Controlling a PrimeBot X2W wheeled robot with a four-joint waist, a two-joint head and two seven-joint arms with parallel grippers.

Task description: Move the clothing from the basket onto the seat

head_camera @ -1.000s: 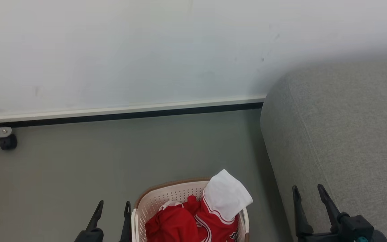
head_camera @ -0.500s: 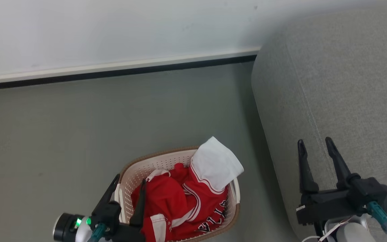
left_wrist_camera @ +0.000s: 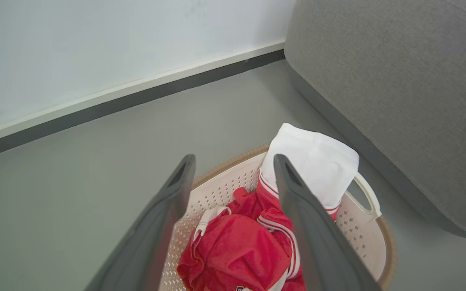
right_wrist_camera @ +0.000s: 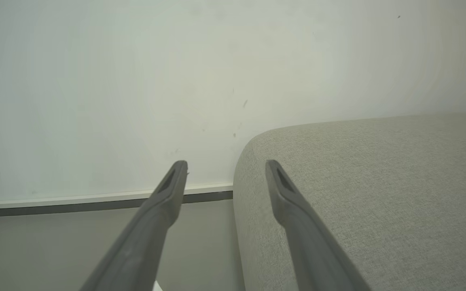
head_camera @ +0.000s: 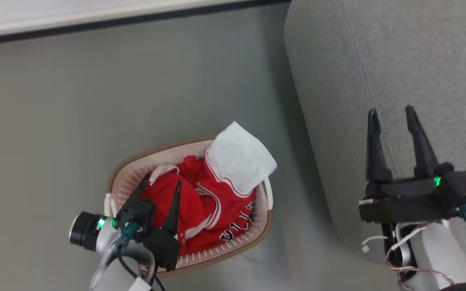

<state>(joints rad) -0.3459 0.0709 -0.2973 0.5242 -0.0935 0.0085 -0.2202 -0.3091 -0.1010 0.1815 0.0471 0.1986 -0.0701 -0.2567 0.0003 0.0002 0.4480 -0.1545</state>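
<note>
The left end effector (head_camera: 163, 178) hangs over the near-left part of the basket (head_camera: 124, 184). Its two dark fingers are spread wide and hold nothing. The clothing (head_camera: 200, 202) lies directly under and ahead of its tips, most of it inside the basket; whether the tips touch the cloth cannot be told. In the left wrist view the end effector (left_wrist_camera: 234, 158) frames the heap (left_wrist_camera: 237, 250) between its fingers, with the basket's pale perforated wall (left_wrist_camera: 362, 238) around it.

The right end effector (head_camera: 390, 110) is well to the right of the basket, above the edge of the grey seat (head_camera: 419, 60). It is likewise open and empty — the right wrist view shows its fingers (right_wrist_camera: 164, 194) parted over bare upholstery (right_wrist_camera: 378, 182).

The clothing is bright red with white stripes and trim, bunched into a rumpled mound. One piece is turned back so its white inner side (head_camera: 241, 157) drapes over the basket's far-right rim. Dark lettering (head_camera: 239, 228) edged in white shows near the basket's right wall. The basket stands on the grey floor (head_camera: 55, 101), left of the seat — a strip of floor runs between them.
</note>
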